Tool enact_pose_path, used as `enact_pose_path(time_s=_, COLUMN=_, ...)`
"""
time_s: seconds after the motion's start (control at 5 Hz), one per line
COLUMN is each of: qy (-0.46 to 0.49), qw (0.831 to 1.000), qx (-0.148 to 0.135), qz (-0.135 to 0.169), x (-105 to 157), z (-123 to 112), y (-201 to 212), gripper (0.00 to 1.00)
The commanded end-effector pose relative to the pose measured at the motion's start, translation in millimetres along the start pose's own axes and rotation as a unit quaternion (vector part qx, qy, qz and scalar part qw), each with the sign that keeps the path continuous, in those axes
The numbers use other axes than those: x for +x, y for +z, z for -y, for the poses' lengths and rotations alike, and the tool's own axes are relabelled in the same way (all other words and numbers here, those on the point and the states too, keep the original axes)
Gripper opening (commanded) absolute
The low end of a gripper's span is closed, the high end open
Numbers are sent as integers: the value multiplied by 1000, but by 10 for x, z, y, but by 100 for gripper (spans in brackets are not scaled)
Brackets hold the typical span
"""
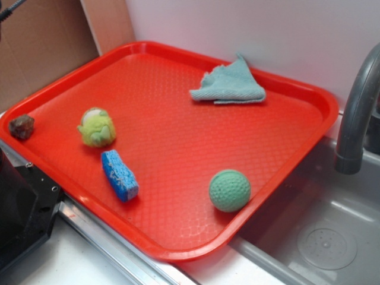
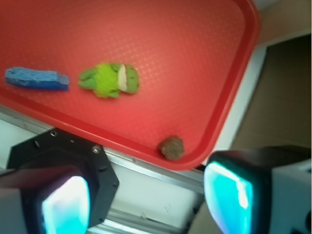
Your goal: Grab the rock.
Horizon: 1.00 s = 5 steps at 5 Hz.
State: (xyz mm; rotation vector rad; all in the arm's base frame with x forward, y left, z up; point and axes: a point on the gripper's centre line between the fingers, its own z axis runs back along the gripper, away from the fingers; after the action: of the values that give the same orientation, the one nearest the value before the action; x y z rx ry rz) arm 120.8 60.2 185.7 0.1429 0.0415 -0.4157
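The rock is a small, lumpy stone — dark grey-brown with reddish patches, irregular in outline. It lies loose on the red tray at its far-left corner — just beside the raised rim.
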Motion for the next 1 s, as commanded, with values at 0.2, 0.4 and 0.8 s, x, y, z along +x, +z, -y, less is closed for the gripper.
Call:
enact_pose_path(time_s=0.2, qy=8, qw=994, qx=-87, qz=71, x=-79, z=-325, y=-235, gripper=100)
enact_pose_path(time_s=0.4, qy=70, qw=990, qx=-79, qz=99, x=-306, z=-476, y=-444, gripper=100)
enact_pose_path(time_s=0.8, qy=48, qw=998, qx=-45, qz=10, x=-454, z=-511, y=-901, gripper=100)
